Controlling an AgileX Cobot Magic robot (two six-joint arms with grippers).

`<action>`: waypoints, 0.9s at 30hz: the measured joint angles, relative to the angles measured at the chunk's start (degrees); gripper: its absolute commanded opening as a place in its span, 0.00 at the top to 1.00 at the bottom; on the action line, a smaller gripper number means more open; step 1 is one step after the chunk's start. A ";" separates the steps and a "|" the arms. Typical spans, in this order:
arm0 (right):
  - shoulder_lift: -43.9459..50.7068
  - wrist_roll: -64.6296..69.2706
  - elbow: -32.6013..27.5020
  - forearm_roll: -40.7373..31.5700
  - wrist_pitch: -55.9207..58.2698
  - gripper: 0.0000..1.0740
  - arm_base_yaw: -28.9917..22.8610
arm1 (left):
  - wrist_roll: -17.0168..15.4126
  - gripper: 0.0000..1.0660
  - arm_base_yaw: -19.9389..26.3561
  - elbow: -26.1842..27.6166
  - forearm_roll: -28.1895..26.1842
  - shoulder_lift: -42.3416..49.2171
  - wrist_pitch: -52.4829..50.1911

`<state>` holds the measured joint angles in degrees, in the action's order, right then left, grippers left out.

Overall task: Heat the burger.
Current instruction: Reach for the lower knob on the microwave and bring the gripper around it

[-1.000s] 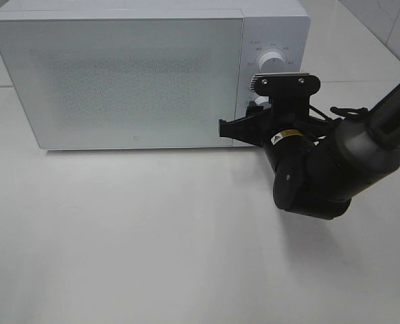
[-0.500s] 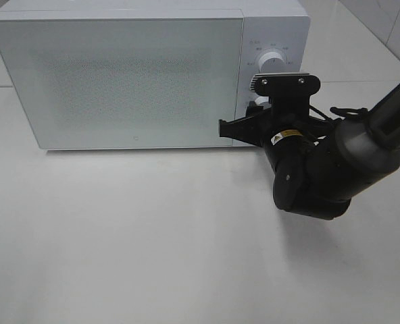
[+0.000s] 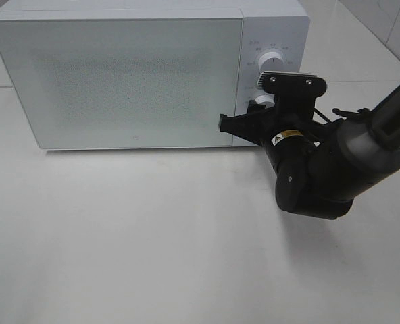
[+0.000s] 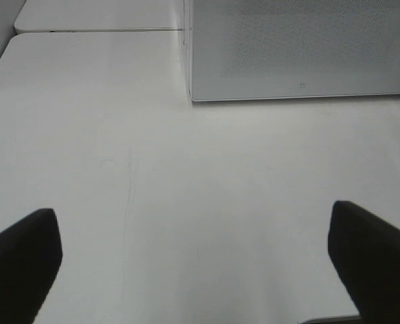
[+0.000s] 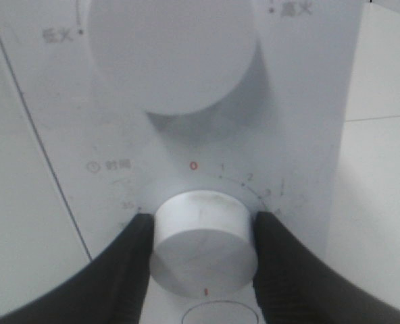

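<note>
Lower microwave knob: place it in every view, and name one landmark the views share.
Exterior high: lower knob on the control panel right of the door, mostly hidden behind the right pincer.
Left wrist: not in it.
Right wrist: close up, clamped between the pincer's fingers, under the larger knob.
Shared landmark: the microwave door, in all three views.

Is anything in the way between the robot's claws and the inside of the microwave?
Yes, the microwave's shut door covers its front. No burger shows anywhere. The right gripper pinches the timer knob beside the door; the left gripper hangs open over the table.
</note>
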<state>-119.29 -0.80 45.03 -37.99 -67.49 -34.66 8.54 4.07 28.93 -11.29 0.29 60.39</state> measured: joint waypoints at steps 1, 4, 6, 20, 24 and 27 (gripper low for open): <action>0.00 3.04 -0.17 0.52 -0.06 1.00 0.06 | 0.00 0.06 0.00 0.00 0.00 0.00 0.00; 0.00 14.09 -0.40 2.18 -0.11 1.00 0.52 | 0.00 0.06 0.00 0.00 0.00 0.00 0.00; 0.06 17.02 -0.46 2.52 -0.11 1.00 0.52 | 0.00 0.06 0.00 0.00 0.00 0.00 0.00; 0.06 59.82 -1.03 4.64 -0.46 1.00 0.74 | 0.00 0.06 0.00 0.00 0.00 0.00 0.00; 0.06 69.90 -1.03 4.64 -0.63 1.00 0.74 | 0.00 0.06 0.00 0.00 0.00 0.00 0.00; 0.06 77.29 -1.03 4.64 -0.74 1.00 0.74 | 0.00 0.06 0.00 0.00 0.00 0.00 0.00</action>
<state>-119.23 76.49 44.00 -33.35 -68.24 -33.92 8.54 4.07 28.93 -11.29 0.29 60.39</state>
